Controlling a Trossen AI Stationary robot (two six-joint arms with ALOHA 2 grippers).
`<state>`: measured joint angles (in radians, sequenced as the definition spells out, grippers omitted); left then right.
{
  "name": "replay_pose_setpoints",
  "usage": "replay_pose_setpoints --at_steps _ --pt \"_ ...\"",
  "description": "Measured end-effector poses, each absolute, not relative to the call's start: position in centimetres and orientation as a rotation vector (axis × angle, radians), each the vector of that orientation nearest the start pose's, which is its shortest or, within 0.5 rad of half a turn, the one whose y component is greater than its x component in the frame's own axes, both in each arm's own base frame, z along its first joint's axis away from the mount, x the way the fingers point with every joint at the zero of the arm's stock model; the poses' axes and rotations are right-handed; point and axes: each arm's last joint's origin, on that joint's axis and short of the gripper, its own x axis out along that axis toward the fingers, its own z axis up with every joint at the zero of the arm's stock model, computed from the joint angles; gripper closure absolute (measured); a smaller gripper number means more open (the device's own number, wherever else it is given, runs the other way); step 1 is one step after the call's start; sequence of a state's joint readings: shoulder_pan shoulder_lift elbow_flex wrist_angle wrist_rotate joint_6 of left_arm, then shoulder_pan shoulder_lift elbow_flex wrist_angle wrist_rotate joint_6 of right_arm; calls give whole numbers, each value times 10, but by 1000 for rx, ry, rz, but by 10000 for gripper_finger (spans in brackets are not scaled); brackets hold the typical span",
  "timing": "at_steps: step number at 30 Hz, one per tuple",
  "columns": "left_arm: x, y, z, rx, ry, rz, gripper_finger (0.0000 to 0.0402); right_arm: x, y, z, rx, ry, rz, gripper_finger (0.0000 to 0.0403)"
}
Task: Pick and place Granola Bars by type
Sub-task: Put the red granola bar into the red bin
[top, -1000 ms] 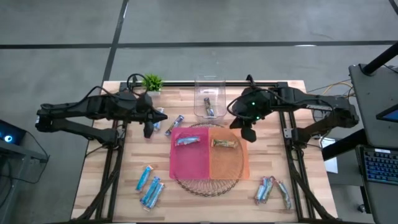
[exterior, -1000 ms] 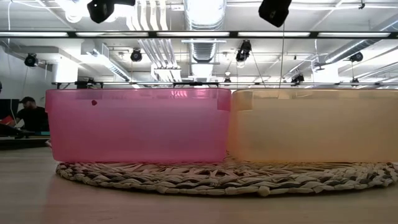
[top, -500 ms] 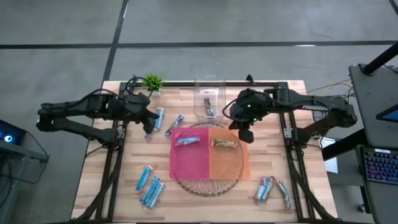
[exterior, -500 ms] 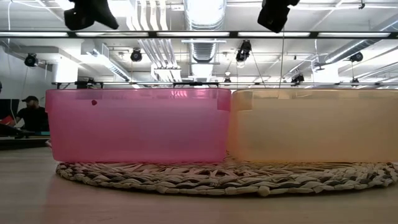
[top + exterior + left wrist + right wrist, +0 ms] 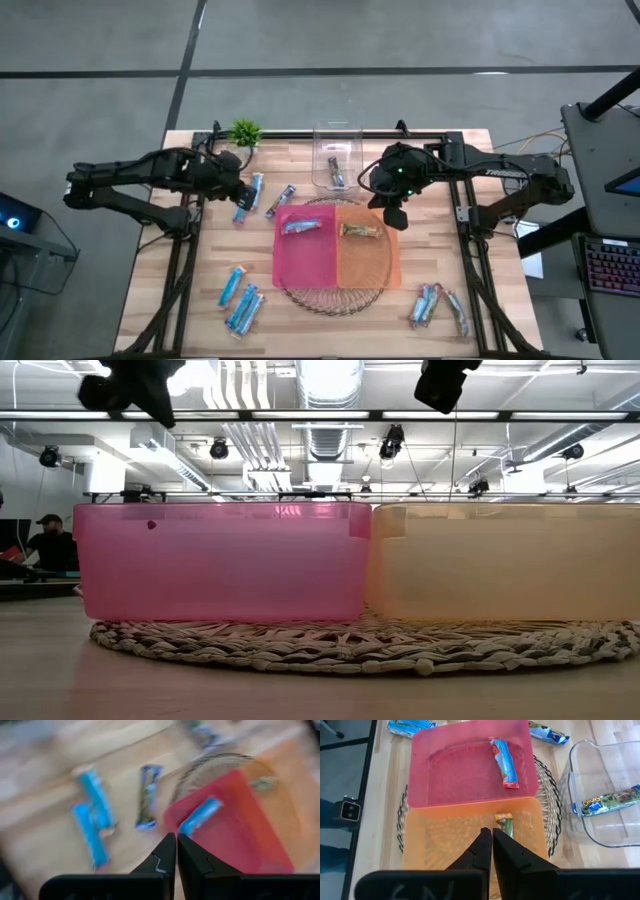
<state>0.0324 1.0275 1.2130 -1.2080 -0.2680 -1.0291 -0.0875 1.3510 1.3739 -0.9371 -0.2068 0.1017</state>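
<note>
Granola bars lie in groups: two light blue ones [image 5: 95, 820] and a dark blue one [image 5: 147, 795] at the table's left, more at the near left [image 5: 240, 295] and near right [image 5: 437, 305]. One light blue bar [image 5: 504, 762] lies in the pink bin [image 5: 305, 265]. A tan bar [image 5: 504, 822] lies in the orange bin [image 5: 370, 265], and another bar [image 5: 610, 801] in the clear container [image 5: 335, 140]. My left gripper [image 5: 241, 196] hangs shut above the left bars. My right gripper [image 5: 492, 840] hangs shut above the orange bin's far edge. Neither holds anything.
The two bins stand side by side on a round woven mat [image 5: 335, 295] at mid-table. A small green plant [image 5: 245, 131] stands at the far left corner. Bare wood shows between the mat and the bar groups. A person sits far off in the room [image 5: 45, 540].
My left gripper has rolled about its own line and tipped more steeply downward while staying above the left bars. It has stayed shut.
</note>
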Motion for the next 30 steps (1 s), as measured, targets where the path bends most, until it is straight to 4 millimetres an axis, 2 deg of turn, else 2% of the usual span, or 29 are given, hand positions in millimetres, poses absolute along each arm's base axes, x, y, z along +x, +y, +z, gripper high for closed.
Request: replay_pose_setpoints --at_steps 5,15,23,30 --pt "160 14 342 -868 885 916 402 264 -17 351 225 911 67 394" --pt "176 16 342 -823 967 933 402 264 -17 351 221 910 69 394" --pt "185 19 331 -745 1057 961 402 264 -17 351 222 910 68 394" --pt "187 27 322 -678 1030 1093 394 264 -17 351 225 911 67 394"
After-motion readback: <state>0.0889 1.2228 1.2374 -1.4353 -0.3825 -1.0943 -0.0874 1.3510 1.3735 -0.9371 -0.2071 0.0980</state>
